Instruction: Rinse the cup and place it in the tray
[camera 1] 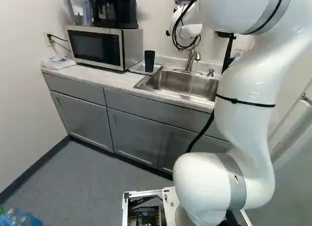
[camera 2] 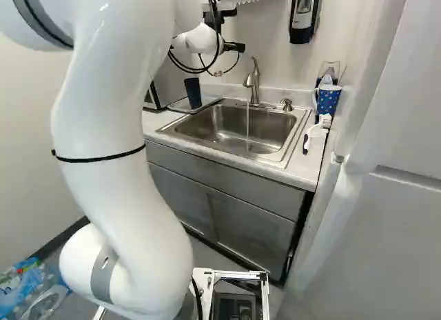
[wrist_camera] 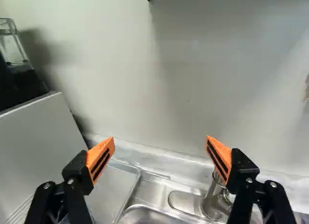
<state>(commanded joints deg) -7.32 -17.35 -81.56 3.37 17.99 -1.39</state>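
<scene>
Since the gripper is spread near the faucet, lowering might knock it; sideways drift could topple the cup.

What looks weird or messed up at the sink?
The tap is running: a thin stream of water falls into the sink with nothing under it, while the dark cup stands upright in the tray. I see no spill.

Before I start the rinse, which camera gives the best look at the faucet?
Right base view: the faucet shows from base to spout, with water running from it. The left base view has it smaller, the stream fainter. The wrist view shows only part, one finger covering some.
</scene>
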